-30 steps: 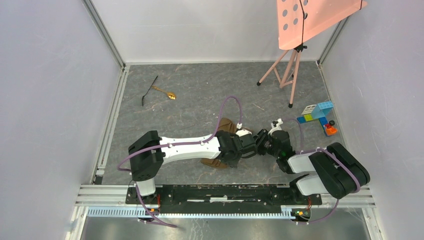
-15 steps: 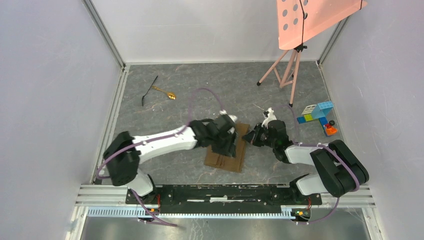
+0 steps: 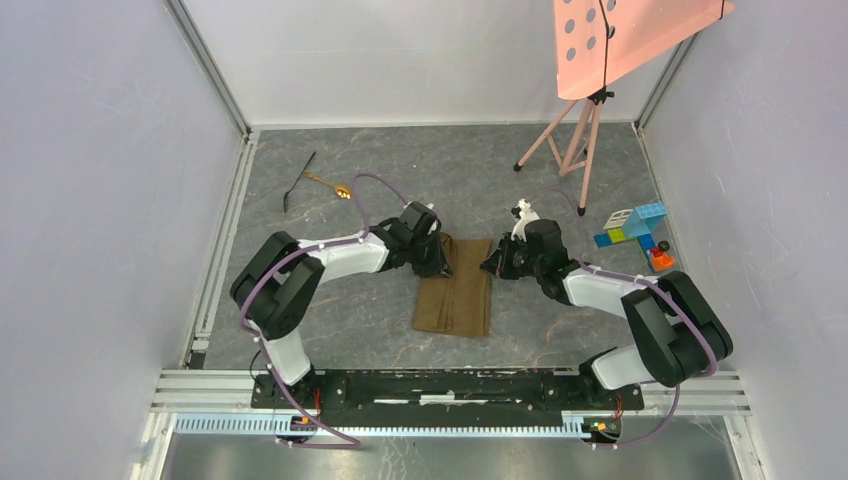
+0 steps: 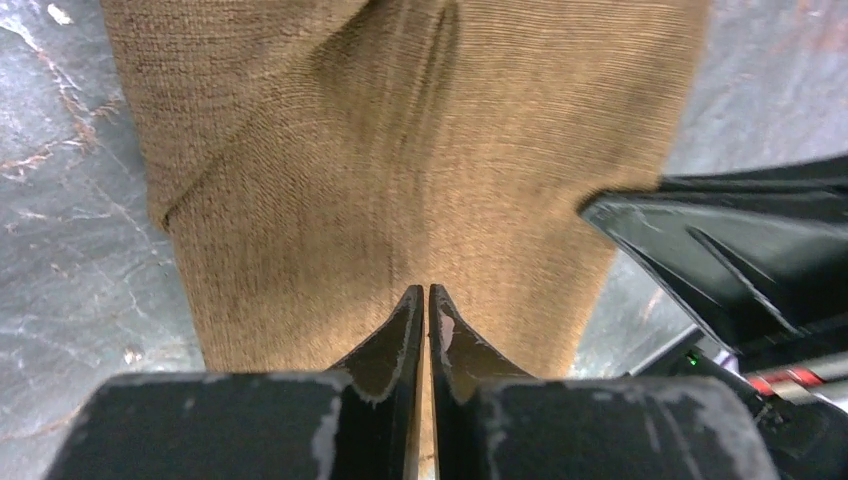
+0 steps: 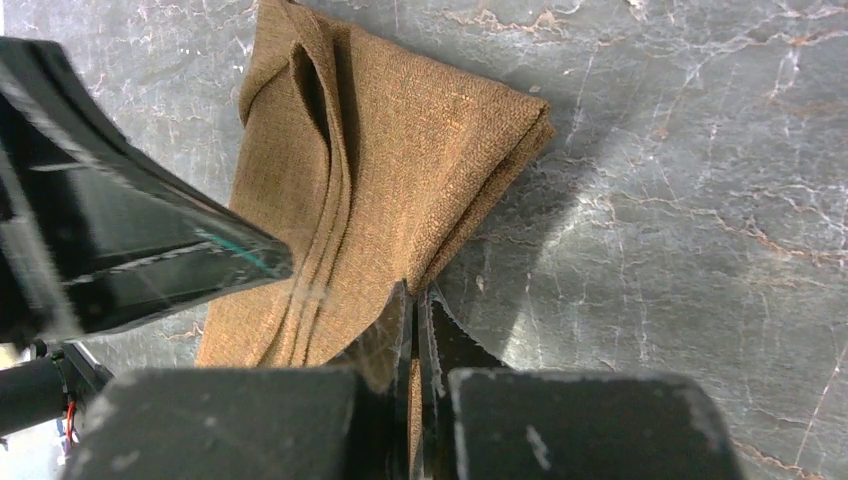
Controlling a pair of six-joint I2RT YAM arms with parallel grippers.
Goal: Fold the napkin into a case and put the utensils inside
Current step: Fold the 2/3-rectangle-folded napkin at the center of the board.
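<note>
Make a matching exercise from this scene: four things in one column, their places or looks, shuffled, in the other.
1 napkin
2 gold spoon
3 toy blocks
4 pink stand

a back right, on three legs
b middle, folded
c far left, beside the black utensil
d right edge, many colours

Pairs: 1-b; 2-c; 3-d; 4-a

Far left corner of the napkin (image 3: 455, 300) is hidden by left claw (image 3: 440, 266); utensils (image 3: 315, 183) are rendered indistinctly small.
</note>
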